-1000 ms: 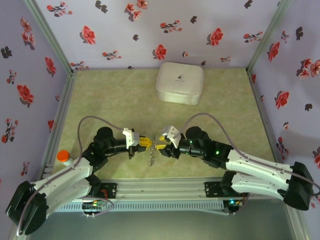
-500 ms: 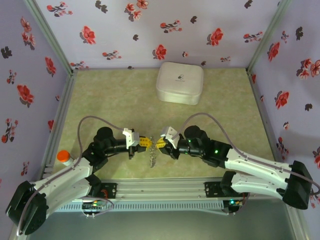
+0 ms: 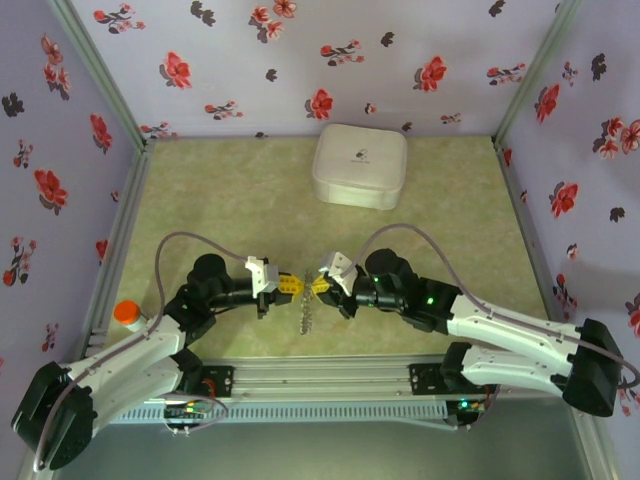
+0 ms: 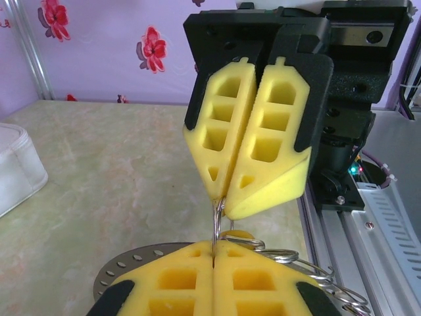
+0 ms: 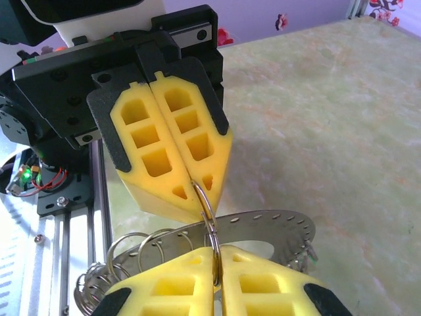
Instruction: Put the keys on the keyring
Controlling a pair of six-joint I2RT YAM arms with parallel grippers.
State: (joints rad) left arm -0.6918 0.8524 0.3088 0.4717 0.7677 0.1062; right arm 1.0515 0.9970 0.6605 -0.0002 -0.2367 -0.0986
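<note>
Left gripper (image 3: 288,286) and right gripper (image 3: 320,287) meet tip-to-tip by the worktop's (image 3: 220,200) near edge. Both are clamped on the keyring (image 5: 270,220), presumably steadying it for threading.

lilac walls (image 3: 300,60) w/ red & dark flowers, 3 sides; mottled green-beige tabletop (image 3: 220,190); alu rail (image 3: 320,375) near edge.

Soft, even light pouring in from above, barely a shadow anywhere on the table (image 3: 220,190). The overhead view is a bit hazy and washed out, its corners splaying outward. Up close the colours pop: the keyring (image 5: 263,220) throws small glints, the right gripper (image 5: 216,257) goes slightly soft at the bottom edge, and the far wall (image 4: 99,52) blurs behind
</note>
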